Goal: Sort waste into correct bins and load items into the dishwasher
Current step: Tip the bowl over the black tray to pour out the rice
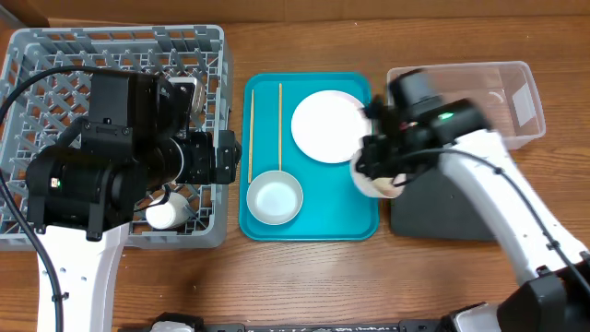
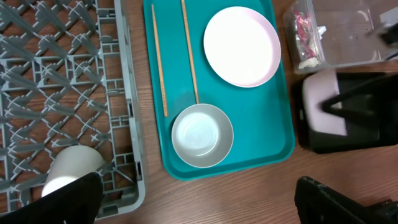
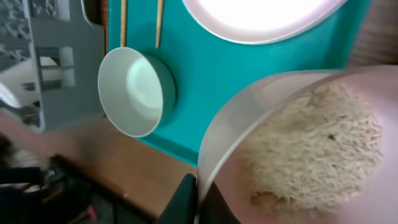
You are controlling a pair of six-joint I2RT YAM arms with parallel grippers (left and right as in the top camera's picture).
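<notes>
No legible text, labels or numbers; wrapper print possibly too blurred.

The teal tray holds a white plate far right, an empty pale bowl near left and two chopsticks lying parallel. A white cup lies in the grey rack's near corner, left of the tray. A pink bowl of beige shreds tilts at the tray's right edge.
</notes>
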